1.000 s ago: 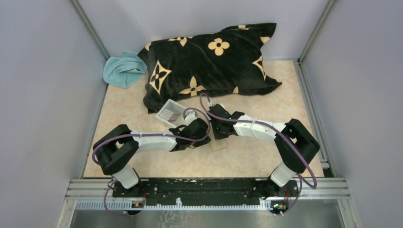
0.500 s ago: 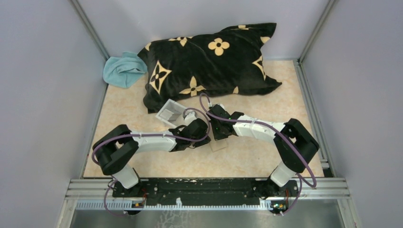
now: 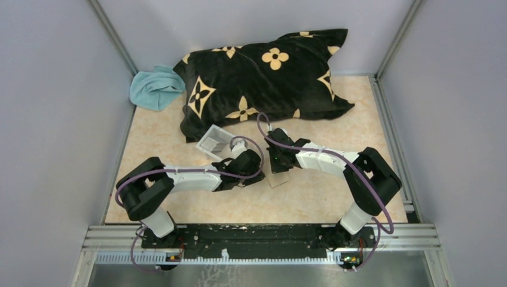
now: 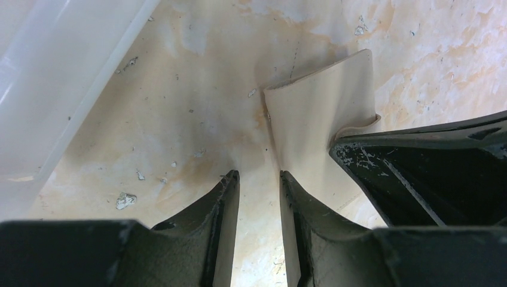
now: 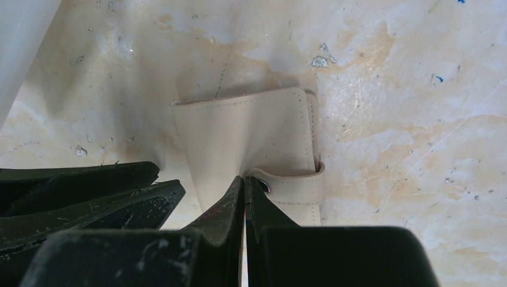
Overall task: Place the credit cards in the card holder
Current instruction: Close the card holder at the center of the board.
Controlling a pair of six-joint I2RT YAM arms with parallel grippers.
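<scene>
The tan card holder (image 3: 278, 179) lies folded on the table between the two grippers. In the right wrist view the card holder (image 5: 251, 131) shows its tab and snap stud (image 5: 266, 187). My right gripper (image 5: 246, 179) is shut, with its tips pressed on the holder right beside the stud. My left gripper (image 4: 257, 176) is open with only bare table between its fingers. Its right finger (image 4: 299, 197) is against the edge of the card holder (image 4: 317, 119). No credit cards show in any view.
A clear shallow tray (image 3: 214, 142) stands just behind the left gripper, and its tray wall (image 4: 60, 78) fills the left wrist view's upper left. A black flowered pillow (image 3: 263, 78) and a light blue cloth (image 3: 154, 88) lie at the back. Grey walls close both sides.
My right wrist has shifted slightly right and farther back, still on the card holder. The left arm has not moved.
</scene>
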